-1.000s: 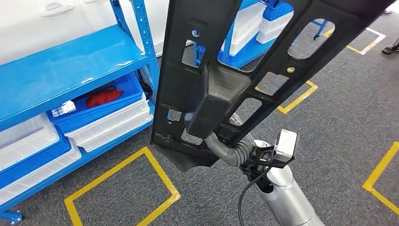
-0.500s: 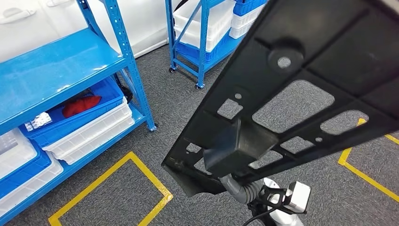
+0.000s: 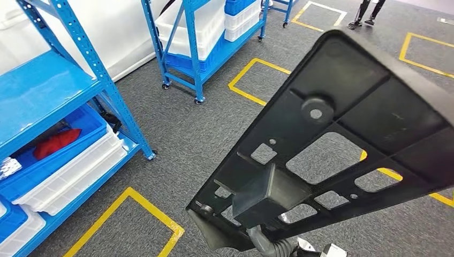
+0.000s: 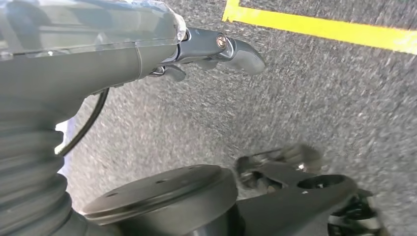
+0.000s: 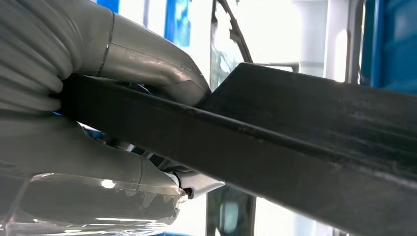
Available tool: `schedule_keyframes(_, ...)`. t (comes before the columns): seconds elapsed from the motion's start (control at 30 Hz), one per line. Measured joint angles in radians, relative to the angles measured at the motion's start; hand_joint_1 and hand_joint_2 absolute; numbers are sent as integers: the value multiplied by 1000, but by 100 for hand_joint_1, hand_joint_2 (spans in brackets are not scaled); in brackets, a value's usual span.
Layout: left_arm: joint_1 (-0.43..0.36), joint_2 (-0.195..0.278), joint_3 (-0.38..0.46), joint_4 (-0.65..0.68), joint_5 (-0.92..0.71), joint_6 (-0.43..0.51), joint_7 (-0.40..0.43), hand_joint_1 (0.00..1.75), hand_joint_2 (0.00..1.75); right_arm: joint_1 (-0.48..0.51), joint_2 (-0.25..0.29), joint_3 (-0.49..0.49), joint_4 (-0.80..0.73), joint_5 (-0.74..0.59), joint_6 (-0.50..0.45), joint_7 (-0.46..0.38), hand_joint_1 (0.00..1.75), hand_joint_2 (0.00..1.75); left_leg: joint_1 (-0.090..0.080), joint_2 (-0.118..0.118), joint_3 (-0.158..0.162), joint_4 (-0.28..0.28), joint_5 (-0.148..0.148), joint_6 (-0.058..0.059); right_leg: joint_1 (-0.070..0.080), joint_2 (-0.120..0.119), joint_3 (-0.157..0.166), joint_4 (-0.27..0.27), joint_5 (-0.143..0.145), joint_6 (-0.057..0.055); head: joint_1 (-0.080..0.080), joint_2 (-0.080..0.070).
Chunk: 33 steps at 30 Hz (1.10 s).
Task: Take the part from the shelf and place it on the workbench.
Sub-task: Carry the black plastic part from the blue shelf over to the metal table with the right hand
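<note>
The part is a large flat black plastic panel with several cut-outs and a boxy block on its underside. It hangs tilted in the air and spans the right half of the head view. My right hand grips its lower edge, the thumb on one face and the fingers hidden behind the other. In the head view the right wrist shows just under the panel's lower end. My left hand hangs over the grey carpet, holding nothing, its thumb stretched out.
A blue shelf stands at the left, with a blue bin holding a red thing and white bins below. A wheeled blue rack stands behind. Yellow tape squares mark the carpet. A person's feet show far back.
The whole view has swung to the right, so the blue shelf slides off to the left. The panel stays in my right hand and now sits lower and further right in the picture.
</note>
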Motion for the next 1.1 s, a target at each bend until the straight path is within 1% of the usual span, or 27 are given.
schedule_keyframes(0.03,2,1,0,0,1,1,1,0,175,1,8,3,3,-3,-2,0,175,175,2,-20,27,-62,20,2,0,14,-4,6,0,4,0,0)
schedule_keyframes(0.07,4,1,0,0,1,1,1,0,175,1,14,6,6,-5,-4,1,175,175,3,-37,42,-102,28,6,0,25,-9,9,2,10,0,0)
schedule_keyframes(0.1,5,1,0,0,2,1,1,0,175,2,19,8,9,-6,-6,2,175,175,2,-46,47,-118,26,10,0,35,-14,11,4,17,0,0)
schedule_keyframes(0.17,3,0,-1,0,2,1,1,0,175,5,26,11,14,-8,-7,4,175,175,1,-31,48,-126,30,22,-2,52,-21,8,11,32,0,0)
schedule_keyframes(0.2,2,-1,-1,0,2,1,1,0,175,7,27,12,16,-8,-8,4,175,175,2,-20,50,-131,35,29,-1,43,-26,13,7,36,0,0)
schedule_keyframes(0.23,2,-2,-1,0,2,1,1,0,175,8,28,12,17,-9,-8,4,175,175,3,-8,52,-136,40,36,0,22,-37,35,-8,40,0,0)
schedule_keyframes(0.3,5,-2,-1,0,2,1,1,0,175,9,30,12,20,-9,-8,4,175,175,2,18,51,-141,45,43,0,-39,-89,144,-70,46,0,0)
schedule_keyframes(0.33,7,-2,-1,0,2,1,1,0,175,9,31,12,22,-9,-8,4,175,175,-1,32,50,-141,45,45,-2,-57,-122,215,-103,49,0,0)
schedule_keyframes(0.37,8,-1,-1,0,2,1,1,0,175,9,31,12,25,-10,-8,4,175,175,-3,45,49,-141,44,45,-5,-66,-149,273,-124,52,0,0)
schedule_keyframes(0.4,9,-1,-1,0,2,1,1,0,175,9,31,13,27,-10,-8,4,175,175,-4,58,49,-141,43,45,-7,-70,-159,298,-126,54,0,0)
schedule_keyframes(0.43,9,-1,-1,0,2,1,1,0,175,10,31,13,30,-10,-8,4,175,175,-5,70,50,-141,42,44,-8,-74,-146,278,-109,54,0,0)
schedule_keyframes(0.47,9,-1,-1,0,2,1,2,0,175,10,31,13,31,-10,-8,4,175,175,-5,81,53,-141,40,42,-8,-81,-112,220,-78,52,0,0)
schedule_keyframes(0.53,9,-1,-1,0,2,1,2,0,175,9,32,13,32,-9,-8,5,175,175,-8,99,60,-141,34,36,-2,-121,-29,71,-28,41,0,0)
schedule_keyframes(0.57,9,-1,-1,0,2,1,1,0,175,9,33,13,33,-6,-9,6,175,175,-10,106,62,-141,31,31,3,-136,-4,25,-18,34,0,0)
schedule_keyframes(0.6,9,0,-1,0,2,1,0,0,175,8,33,14,33,-2,-12,7,175,175,-12,112,64,-141,29,27,8,-145,5,4,-17,27,0,0)
schedule_keyframes(0.67,6,0,-3,0,-2,2,-3,0,175,7,33,15,36,4,-18,10,175,175,-14,129,68,-143,25,17,10,-126,4,0,-16,16,0,0)
schedule_keyframes(0.7,4,0,-4,0,-5,3,-5,0,175,5,33,15,38,6,-22,9,175,175,-12,126,69,-139,19,13,8,-115,5,-4,-14,11,0,0)
schedule_keyframes(0.77,-1,0,-6,0,-1,10,-8,0,175,-4,34,19,45,7,-29,6,175,175,-9,88,49,-83,-19,5,1,-94,10,-13,-9,-1,0,0)
schedule_keyframes(0.8,-2,0,-5,0,15,17,-12,0,175,-10,35,21,50,7,-31,4,175,175,-6,59,21,-22,-52,3,0,-84,10,-15,-8,-5,0,0)
schedule_keyframes(0.83,-4,1,1,0,42,27,-19,0,175,-17,36,24,56,7,-33,3,175,175,-5,41,-15,51,-84,1,0,-72,10,-15,-8,-8,0,0)
schedule_keyframes(0.87,-7,1,10,0,75,40,-28,0,175,-21,36,25,61,6,-34,3,175,175,-4,32,-49,116,-107,0,0,-59,10,-14,-8,-9,0,0)
schedule_keyframes(0.9,-9,1,25,0,109,59,-40,0,175,-23,36,26,66,3,-34,4,175,175,-3,29,-71,153,-110,-1,1,-45,10,-13,-8,-9,0,0)
schedule_keyframes(0.93,-13,1,41,0,137,86,-53,0,175,-24,37,27,69,1,-35,6,175,175,-2,28,-75,150,-91,-2,1,-32,10,-11,-9,-8,0,0)
schedule_keyframes(0.97,-17,1,56,0,154,123,-65,0,175,-24,38,26,71,-2,-35,9,175,175,0,24,-60,107,-56,-1,0,-18,11,-9,-10,-6,0,0)
schedule_keyframes(1.0,-20,1,68,0,158,174,-75,0,175,-24,41,26,72,-3,-38,13,175,175,3,12,-33,37,-12,-1,0,-4,12,-5,-12,-3,0,0)
schedule_keyframes(1.07,-26,0,79,0,135,282,-87,0,175,-24,54,26,71,4,-50,28,175,175,8,-38,12,-78,37,0,0,20,5,7,-15,8,0,0)
schedule_keyframes(1.1,-28,0,79,0,119,326,-91,0,175,-23,63,26,69,12,-57,38,175,175,9,-57,20,-103,43,3,-1,30,-2,12,-15,15,0,0)
